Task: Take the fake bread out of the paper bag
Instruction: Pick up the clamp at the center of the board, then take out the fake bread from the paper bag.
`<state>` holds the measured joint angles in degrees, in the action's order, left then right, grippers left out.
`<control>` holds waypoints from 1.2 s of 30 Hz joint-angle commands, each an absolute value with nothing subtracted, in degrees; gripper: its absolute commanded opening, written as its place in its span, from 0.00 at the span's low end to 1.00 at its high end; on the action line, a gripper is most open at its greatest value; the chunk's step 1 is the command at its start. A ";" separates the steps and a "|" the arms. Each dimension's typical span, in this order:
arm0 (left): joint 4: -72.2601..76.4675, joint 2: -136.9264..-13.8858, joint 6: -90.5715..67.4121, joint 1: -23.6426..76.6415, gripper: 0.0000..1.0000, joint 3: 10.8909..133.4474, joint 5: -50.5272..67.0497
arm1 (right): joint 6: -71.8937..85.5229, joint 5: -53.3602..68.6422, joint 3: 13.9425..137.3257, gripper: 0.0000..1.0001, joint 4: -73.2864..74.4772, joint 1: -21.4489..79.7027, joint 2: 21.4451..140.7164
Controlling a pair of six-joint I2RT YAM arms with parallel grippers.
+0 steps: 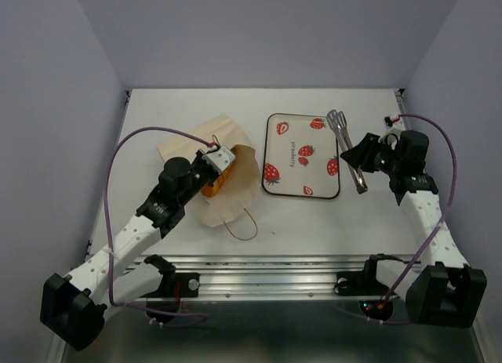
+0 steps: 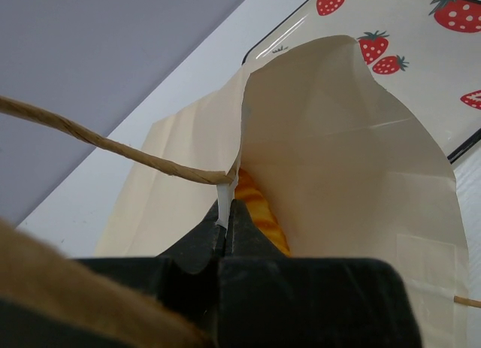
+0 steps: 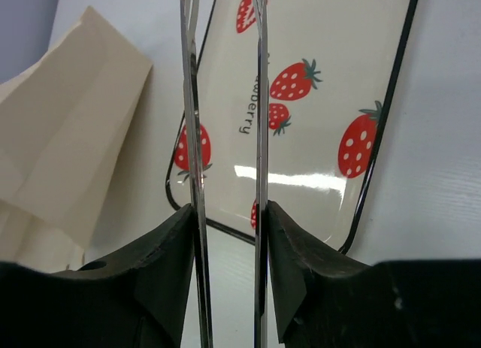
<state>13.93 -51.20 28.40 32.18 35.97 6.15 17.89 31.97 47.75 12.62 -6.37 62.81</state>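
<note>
The cream paper bag (image 1: 239,171) lies on its side on the table left of centre, mouth toward the near edge. My left gripper (image 1: 222,159) is shut on the upper rim of the mouth and holds it lifted. In the left wrist view the jaws (image 2: 225,213) pinch the rim edge of the paper bag (image 2: 338,152), beside a cord handle (image 2: 113,145). A glossy orange ridged piece of the fake bread (image 2: 259,209) shows inside, also from above (image 1: 213,186). The other pastries are hidden. My right gripper (image 1: 357,155) is part open around metal tongs (image 1: 339,126).
The white strawberry-print tray (image 1: 294,171) sits at centre right of the bag, also in the left wrist view (image 2: 421,55) and right wrist view (image 3: 316,137). The tongs' two arms (image 3: 259,100) point toward the back of the table. The bag's lower cord handle (image 1: 243,226) loops onto the table.
</note>
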 commanded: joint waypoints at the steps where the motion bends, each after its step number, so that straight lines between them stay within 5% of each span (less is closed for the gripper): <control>1: 19.95 -50.01 26.63 32.43 0.00 35.77 8.17 | 20.65 37.87 46.06 0.46 14.23 -5.45 55.91; 19: 21.71 -56.07 21.54 32.43 0.00 39.46 10.46 | 22.85 51.84 47.02 0.48 27.33 3.50 45.97; 36: 21.88 -60.38 17.49 32.61 0.00 42.54 11.16 | 30.58 45.19 41.92 0.45 23.38 23.35 44.73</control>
